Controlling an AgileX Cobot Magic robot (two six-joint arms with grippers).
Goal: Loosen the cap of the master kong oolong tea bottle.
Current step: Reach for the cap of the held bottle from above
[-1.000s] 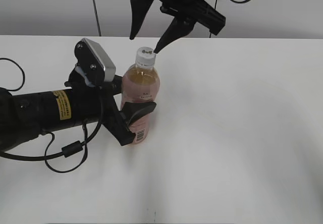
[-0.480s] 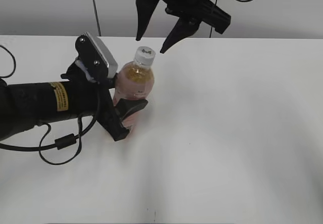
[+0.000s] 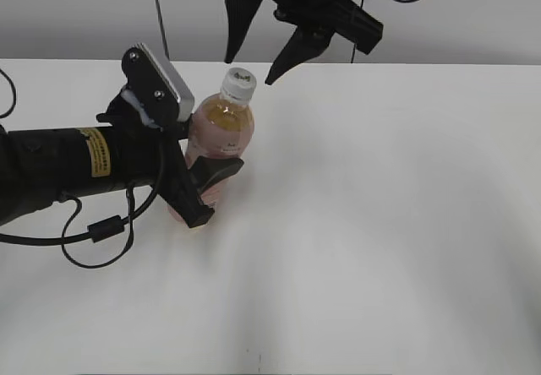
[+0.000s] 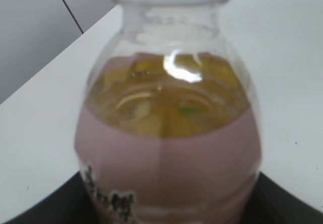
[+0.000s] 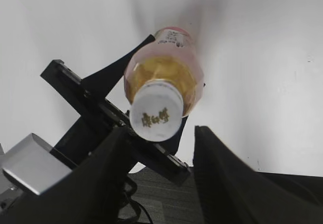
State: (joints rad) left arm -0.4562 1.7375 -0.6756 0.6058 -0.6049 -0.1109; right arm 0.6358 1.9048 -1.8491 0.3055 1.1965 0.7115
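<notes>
The master kong oolong tea bottle (image 3: 218, 138) holds amber tea and has a pink label. It is tilted, lifted at the left of the white table. My left gripper (image 3: 201, 171) is shut on its body. The bottle fills the left wrist view (image 4: 169, 148). The white cap (image 3: 237, 83) sits on the bottle's neck; it shows with dark marks on top in the right wrist view (image 5: 156, 116). My right gripper (image 3: 248, 71) hangs open just above the cap, fingers apart on either side, not touching it. Its fingers (image 5: 161, 138) frame the cap from above.
The white table (image 3: 397, 206) stretches to the right and front. A grey wall with a dark seam stands behind. Black cables (image 3: 101, 231) hang from the left arm near the table's left edge.
My left gripper has lifted and tilted the bottle, carrying it left and a little up. The right gripper has stayed open above, the cap now closer between its fingertips.
</notes>
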